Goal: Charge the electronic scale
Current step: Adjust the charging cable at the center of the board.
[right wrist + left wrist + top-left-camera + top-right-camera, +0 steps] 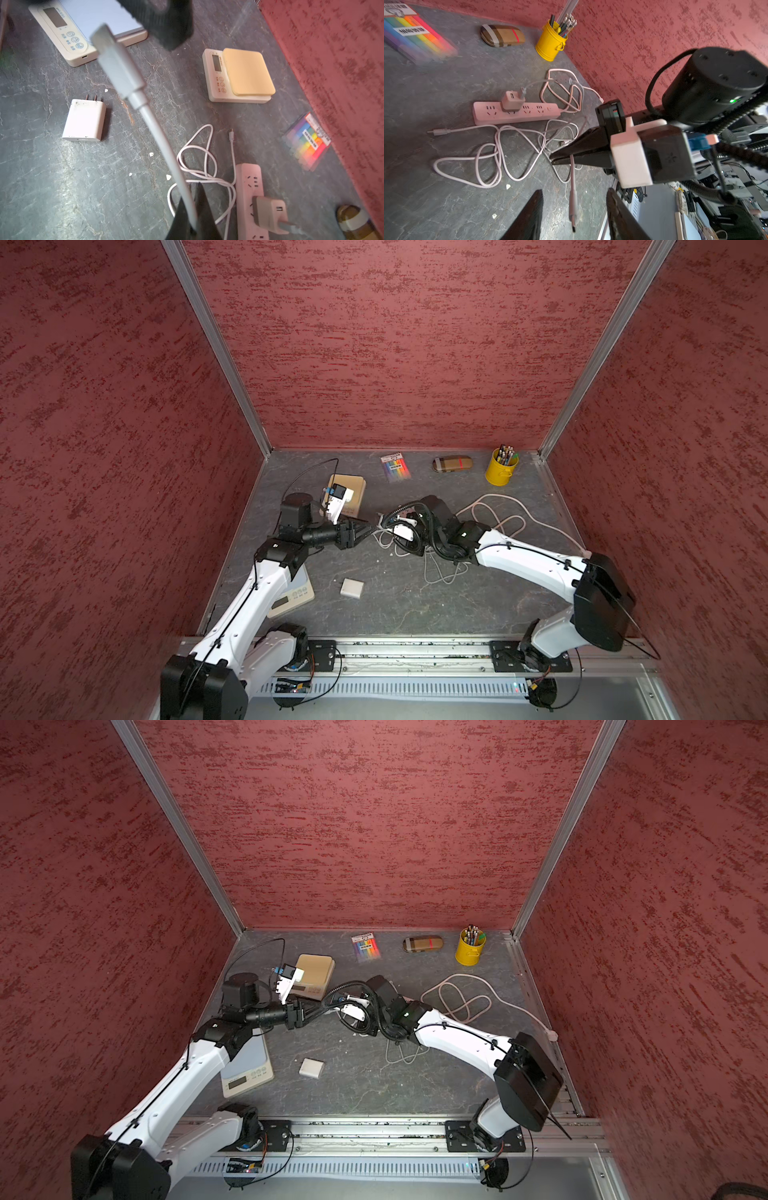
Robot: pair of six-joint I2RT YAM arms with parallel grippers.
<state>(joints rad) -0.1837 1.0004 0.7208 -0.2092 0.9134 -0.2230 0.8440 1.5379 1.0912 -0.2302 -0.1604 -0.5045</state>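
In both top views I am watching the left jaws and right jaws meeting tip to tip above the middle of the bench (415,605), while the grey scale (296,596) is lying under the left forearm by the bench's left edge, a loose adapter (351,588) near it and bare surface running to the front rail (415,649). The left wrist view is showing the left jaws standing apart, the charging cable (572,187) hanging its plug between the fingers (532,216), touching neither, the right jaws pinching it just above. The right wrist view is showing the right jaws clamped on that cable, its plug rising in front of the grey scale, the tan-topped scale (247,74) sitting nearer the wall.
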